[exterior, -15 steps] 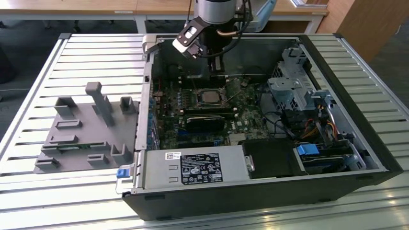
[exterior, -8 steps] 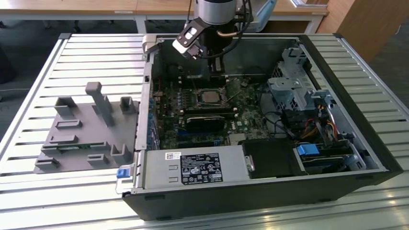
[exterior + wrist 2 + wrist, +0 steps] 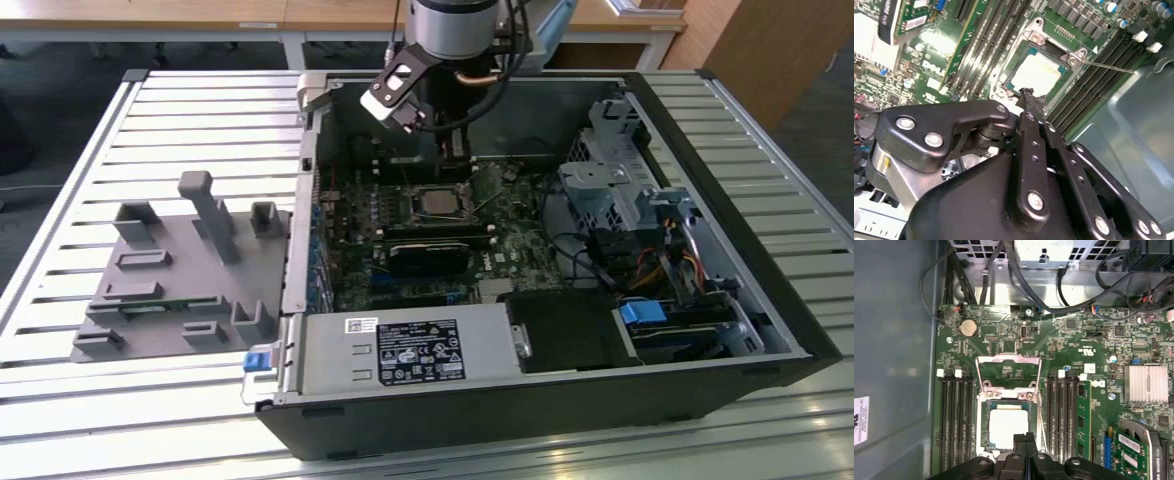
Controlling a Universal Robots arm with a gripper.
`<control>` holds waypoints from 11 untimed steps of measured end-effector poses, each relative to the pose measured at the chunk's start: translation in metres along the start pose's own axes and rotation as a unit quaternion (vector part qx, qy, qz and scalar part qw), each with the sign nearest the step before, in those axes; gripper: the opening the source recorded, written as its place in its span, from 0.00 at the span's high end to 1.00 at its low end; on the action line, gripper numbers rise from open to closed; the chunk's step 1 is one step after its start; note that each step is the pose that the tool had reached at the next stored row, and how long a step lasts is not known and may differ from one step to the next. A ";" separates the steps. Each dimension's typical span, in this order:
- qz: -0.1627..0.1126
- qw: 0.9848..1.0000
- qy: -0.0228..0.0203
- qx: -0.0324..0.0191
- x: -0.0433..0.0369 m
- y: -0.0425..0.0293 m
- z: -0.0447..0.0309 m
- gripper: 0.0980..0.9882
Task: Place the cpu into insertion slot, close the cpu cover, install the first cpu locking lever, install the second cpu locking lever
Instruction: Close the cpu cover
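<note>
The small cpu (image 3: 1006, 426), likely easy to break, is laid flat in the insertion slot (image 3: 983, 432), best touched only at its edges, and the end effector (image 3: 1025, 436) is squeezed together, empty, near it.

Grey fixture tray (image 3: 160, 290) on slatted table (image 3: 134, 420), beside open computer case (image 3: 534, 410)

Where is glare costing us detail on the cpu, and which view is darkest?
Second wrist view: the cpu face blows out to near white, while the black gripper in front of it keeps its detail. First wrist view: the cpu face is likewise washed pale, and the green board around it is evenly lit. Exterior view: darkest, with the case interior in shade and the cpu a dull grey without glare.
</note>
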State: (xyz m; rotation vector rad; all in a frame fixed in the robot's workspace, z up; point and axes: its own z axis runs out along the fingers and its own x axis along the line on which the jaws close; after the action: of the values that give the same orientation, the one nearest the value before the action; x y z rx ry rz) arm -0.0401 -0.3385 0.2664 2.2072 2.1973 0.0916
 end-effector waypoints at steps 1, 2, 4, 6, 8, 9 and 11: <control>0.000 1.000 0.000 0.000 -0.0010 0.0001 0.0000 0.99; 0.000 1.000 0.000 0.000 -0.0016 0.0006 0.0000 0.99; 0.000 1.000 0.000 0.000 -0.0019 0.0027 0.0001 0.99; 0.000 1.000 0.000 0.000 -0.0020 0.0067 0.0003 0.99; 0.000 1.000 0.000 0.000 -0.0019 0.0114 0.0006 0.99; 0.000 1.000 0.000 0.000 -0.0020 0.0134 0.0007 0.99; 0.000 1.000 0.000 0.000 -0.0020 0.0158 0.0009 0.99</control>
State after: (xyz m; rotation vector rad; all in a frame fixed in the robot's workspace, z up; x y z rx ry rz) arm -0.0243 -0.3406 0.2664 2.2072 2.1973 0.0917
